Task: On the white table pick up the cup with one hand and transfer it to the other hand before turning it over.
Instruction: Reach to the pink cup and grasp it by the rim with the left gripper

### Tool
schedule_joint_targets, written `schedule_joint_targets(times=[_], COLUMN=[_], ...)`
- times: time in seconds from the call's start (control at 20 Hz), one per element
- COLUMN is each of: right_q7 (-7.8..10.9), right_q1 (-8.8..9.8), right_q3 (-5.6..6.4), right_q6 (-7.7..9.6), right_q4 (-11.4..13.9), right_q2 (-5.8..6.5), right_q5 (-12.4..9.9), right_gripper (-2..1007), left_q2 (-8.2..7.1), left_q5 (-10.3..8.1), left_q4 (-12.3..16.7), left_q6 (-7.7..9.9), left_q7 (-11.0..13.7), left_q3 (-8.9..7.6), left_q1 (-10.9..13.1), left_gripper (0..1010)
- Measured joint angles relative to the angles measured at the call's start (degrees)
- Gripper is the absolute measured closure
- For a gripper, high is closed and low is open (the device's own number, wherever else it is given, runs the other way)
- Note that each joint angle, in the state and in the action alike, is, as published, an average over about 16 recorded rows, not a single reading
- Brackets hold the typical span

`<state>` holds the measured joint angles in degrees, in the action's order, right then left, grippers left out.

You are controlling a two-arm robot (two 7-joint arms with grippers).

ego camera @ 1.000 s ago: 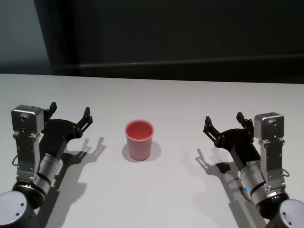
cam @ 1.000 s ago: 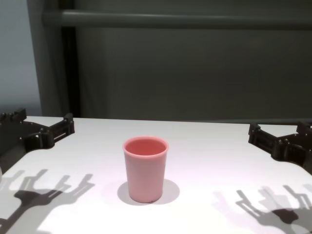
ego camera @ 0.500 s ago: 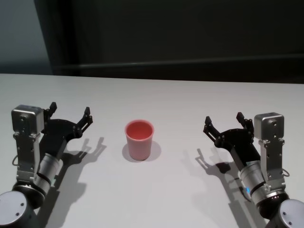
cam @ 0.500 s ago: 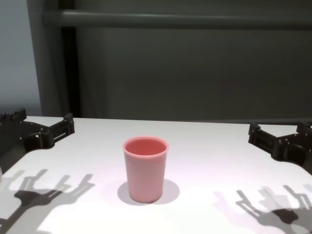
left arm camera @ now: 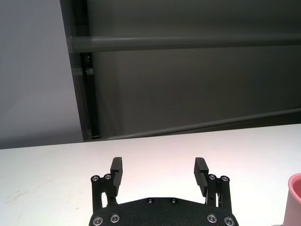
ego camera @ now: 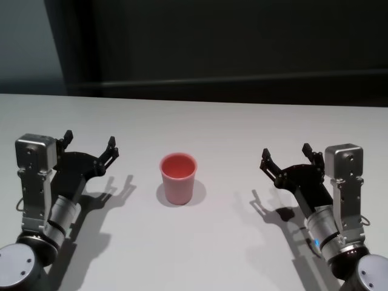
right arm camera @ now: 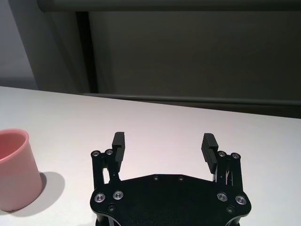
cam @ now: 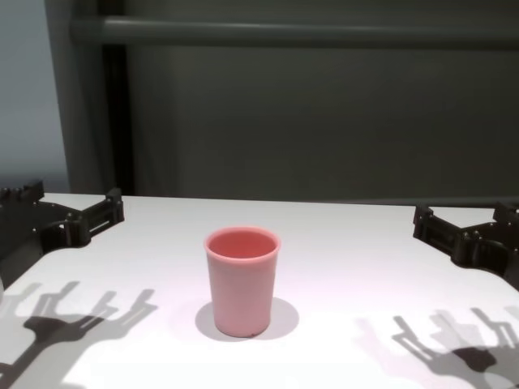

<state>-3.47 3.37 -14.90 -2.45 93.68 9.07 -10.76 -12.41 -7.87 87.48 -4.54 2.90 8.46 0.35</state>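
Observation:
The pink cup (ego camera: 178, 178) stands upright, mouth up, on the white table (ego camera: 200, 127), midway between my two arms. It also shows in the chest view (cam: 242, 279), at the edge of the left wrist view (left arm camera: 292, 200) and in the right wrist view (right arm camera: 14, 168). My left gripper (ego camera: 89, 144) is open and empty, hovering left of the cup and apart from it. It also shows in the left wrist view (left arm camera: 160, 170). My right gripper (ego camera: 285, 156) is open and empty, to the right of the cup and apart from it. It also shows in the right wrist view (right arm camera: 164, 146).
A dark wall with a horizontal rail (cam: 284, 32) runs behind the table's far edge. The gripper shadows (cam: 73, 312) fall on the tabletop near the front.

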Motion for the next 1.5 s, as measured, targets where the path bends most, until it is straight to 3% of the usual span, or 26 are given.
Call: schedule_joint_targets(times=[1.5], right_q7=[0.00], right_q1=[0.00], right_q3=[0.00], right_q6=[0.00], right_q4=[0.00], right_q2=[0.00], right_q5=[0.00], right_gripper=[3], left_q2=[-0.09], left_q5=[0.19], left_q4=[0.46], left_q6=[-0.61], left_q7=[0.73], left_q3=[-0.18], left_q1=[0.10], left_gripper=[9])
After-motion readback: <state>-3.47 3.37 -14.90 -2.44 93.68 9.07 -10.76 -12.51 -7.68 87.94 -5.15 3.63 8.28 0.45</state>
